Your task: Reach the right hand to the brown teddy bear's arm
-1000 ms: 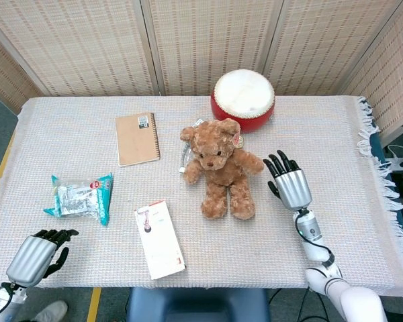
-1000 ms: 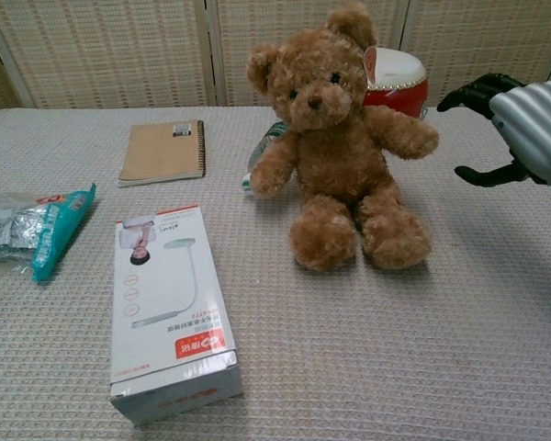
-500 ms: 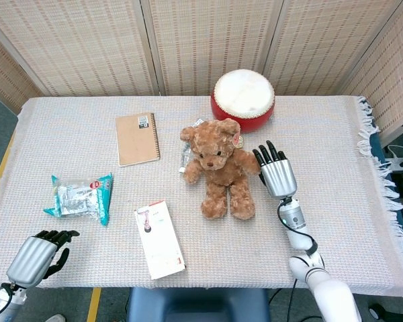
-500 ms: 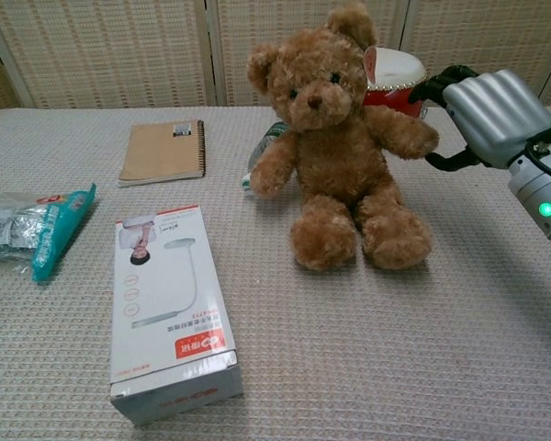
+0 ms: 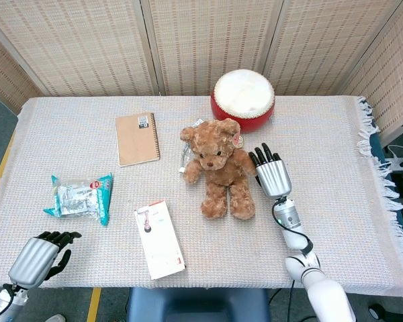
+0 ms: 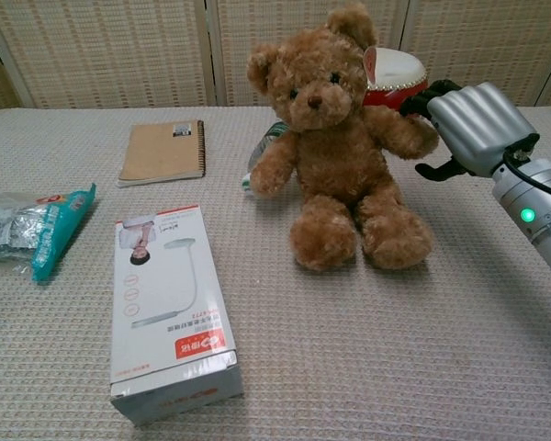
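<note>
The brown teddy bear [image 5: 218, 168] [image 6: 340, 147] sits upright near the table's middle, facing me. My right hand [image 5: 271, 173] [image 6: 468, 124] is right beside the bear's outstretched arm [image 6: 399, 133], its fingers spread around the paw and its thumb below; whether it touches the fur I cannot tell. It holds nothing. My left hand [image 5: 37, 256] hangs at the table's front left corner with its fingers curled in, seen in the head view only.
A red drum [image 5: 244, 100] [image 6: 397, 78] stands just behind the bear. A brown notebook [image 5: 138, 138] lies back left, a snack packet [image 5: 80, 196] at the left, and a white box [image 5: 160, 238] [image 6: 165, 308] near the front edge.
My right hand has moved left, from well clear of the bear to right beside its arm. The left hand and the objects have stayed put.
</note>
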